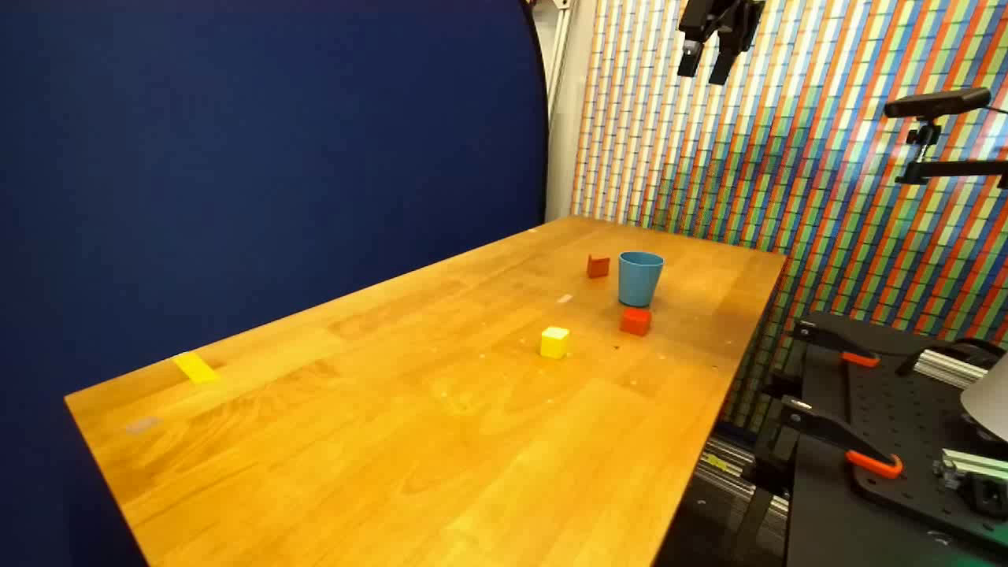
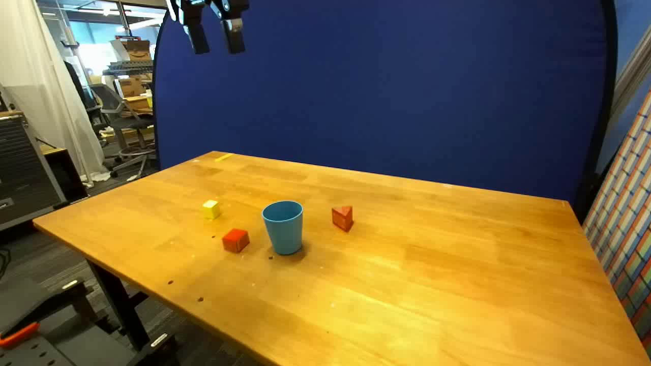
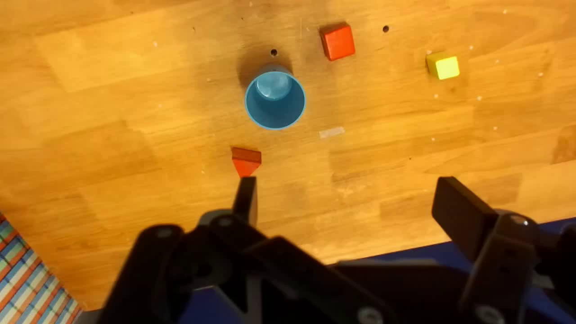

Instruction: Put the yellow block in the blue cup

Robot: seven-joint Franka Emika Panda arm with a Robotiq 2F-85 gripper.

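The yellow block (image 1: 554, 343) is a small cube on the wooden table, apart from the cup; it also shows in an exterior view (image 2: 211, 209) and at the upper right of the wrist view (image 3: 444, 66). The blue cup (image 1: 639, 282) stands upright on the table, also seen in an exterior view (image 2: 285, 231). In the wrist view, the open mouth of the cup (image 3: 275, 112) faces the camera and only its blue inside shows. My gripper (image 1: 704, 72) hangs high above the table in both exterior views (image 2: 218, 48). Its fingers (image 3: 345, 182) are wide apart with nothing between them.
A red cube (image 2: 235, 240) lies near the cup, on the yellow block's side. A red triangular block (image 2: 343, 218) stands on the cup's other side. Flat yellow tape (image 1: 195, 368) marks a far table corner. A blue backdrop (image 2: 381, 91) stands along one table edge.
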